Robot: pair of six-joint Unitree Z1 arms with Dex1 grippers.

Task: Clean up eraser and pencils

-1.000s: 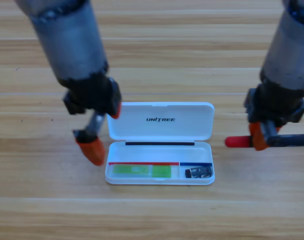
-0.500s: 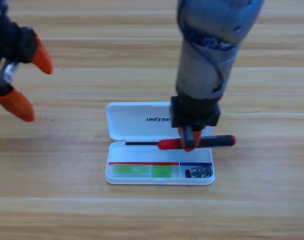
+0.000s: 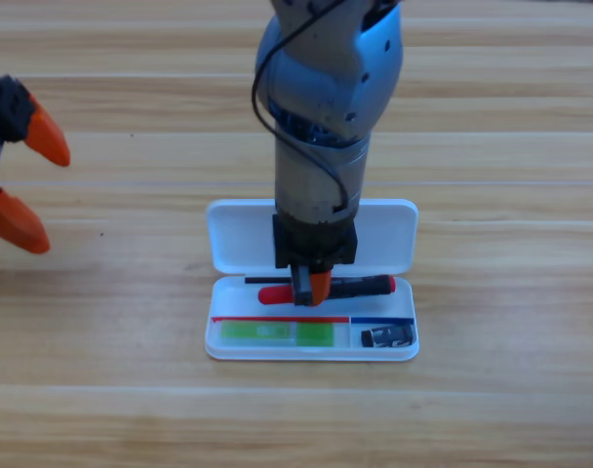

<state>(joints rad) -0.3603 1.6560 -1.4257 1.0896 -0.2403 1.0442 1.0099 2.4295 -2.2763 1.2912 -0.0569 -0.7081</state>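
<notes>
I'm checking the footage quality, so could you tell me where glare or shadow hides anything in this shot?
High view: even light, a sheen on the right arm; no glare on the white case. The right gripper, over the case holding the red-and-black pencil, covers the lid's middle; the left gripper waits at the left edge.

Table (image 3: 492, 390): wood, visible grain, light satin finish. White case (image 3: 389, 234): smooth plastic, slightly glossy. Red-and-black pencil (image 3: 360, 286): smooth plastic-looking barrel. Green pencil (image 3: 277, 333): translucent-looking plastic. Eraser (image 3: 388, 336): matt black. Right arm (image 3: 326, 97): grey metal look, mild sheen.
</notes>
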